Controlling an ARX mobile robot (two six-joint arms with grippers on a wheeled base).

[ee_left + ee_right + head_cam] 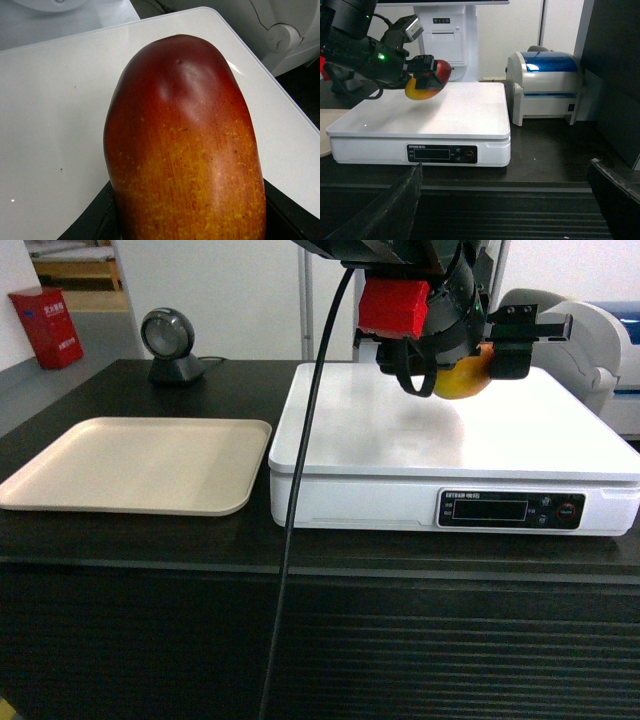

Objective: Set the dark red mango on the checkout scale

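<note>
The dark red mango [462,385], red on top and orange-yellow below, hangs a little above the rear of the white scale [400,435]. My left gripper [458,362] is shut on it. In the left wrist view the mango [185,150] fills the frame between the black fingers [95,222], with the glossy scale platform [55,110] underneath. The right wrist view shows the mango [427,84] over the scale [435,117] from the front. My right gripper [505,205] is open and holds nothing, low before the ribbed front of the checkout [505,220].
A beige tray [135,465] lies left of the scale on the checkout [130,550]. A round scanner [172,345] stands behind the tray. A white-and-blue printer [545,87] sits right of the scale. A black cable [300,490] hangs across the scale's front left.
</note>
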